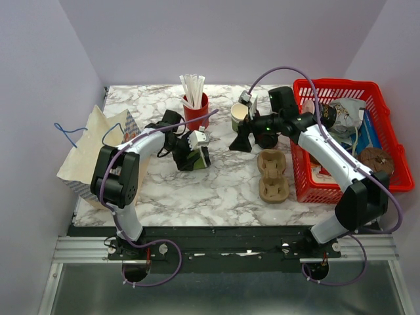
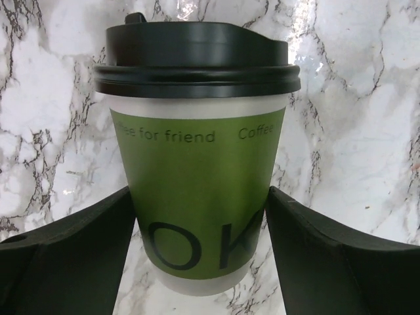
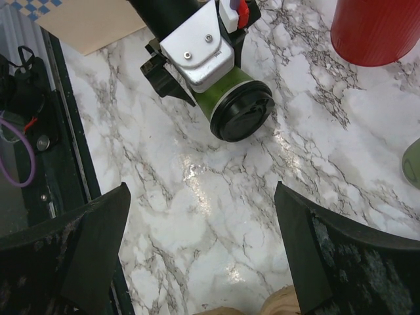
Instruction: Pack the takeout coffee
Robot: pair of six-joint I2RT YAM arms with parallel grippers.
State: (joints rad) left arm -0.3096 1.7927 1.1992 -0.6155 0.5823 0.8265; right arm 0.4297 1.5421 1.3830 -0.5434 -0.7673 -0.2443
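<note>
Green-banded cream cup (image 2: 197,197), black lid (image 2: 197,62), white-grey marbled table (image 2: 354,131)

A robot lab booth: plain walls (image 1: 39,65) enclose a marble-topped table (image 1: 216,190).

Left arm (image 1: 140,142) jaws closing, right arm (image 1: 328,153) jaws spread apart.

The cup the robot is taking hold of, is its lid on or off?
On. The black lid caps the cup, between the jaws of the left gripper.
</note>
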